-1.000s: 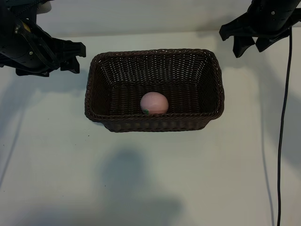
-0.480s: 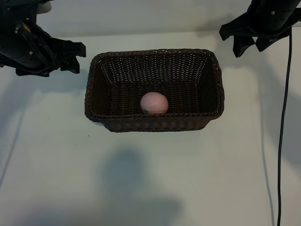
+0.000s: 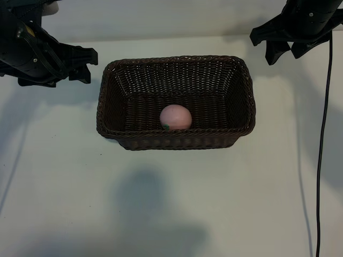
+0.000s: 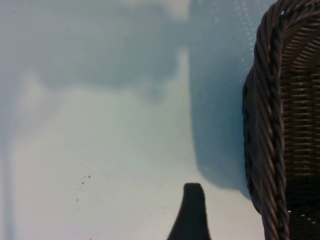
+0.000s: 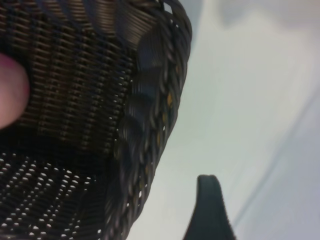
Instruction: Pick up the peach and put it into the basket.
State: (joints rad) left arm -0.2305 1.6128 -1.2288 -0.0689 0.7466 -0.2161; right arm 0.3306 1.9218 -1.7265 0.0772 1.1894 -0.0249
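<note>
Exterior view: left gripper (image 3: 86, 64) sits at the upper left, jaws spread, nothing between them, clear of the table (image 3: 171, 203). Just past its fingertips is the short end wall of the wicker basket (image 3: 112, 128), not touching. Right gripper (image 3: 285, 49) hangs at the upper right, also spread and empty, just off the basket's far right corner (small gap, no contact). A black cable (image 3: 321, 150) drops from that arm down along the right side of the table.

Peach (image 3: 176, 117) is inside the basket, on the floor against the near long wall, roughly mid-length, green leaf mark facing the lower left. It lies well apart from both grippers, about midway between them and nearer the camera than either.

Left wrist view: one dark fingertip (image 4: 191, 212) over bare tabletop, basket rim (image 4: 267, 130) close beside it.

Right wrist view: one dark fingertip (image 5: 210, 207) outside the basket corner (image 5: 150, 115); a pink sliver of the peach (image 5: 11, 92) shows at the frame edge, inside the weave.
</note>
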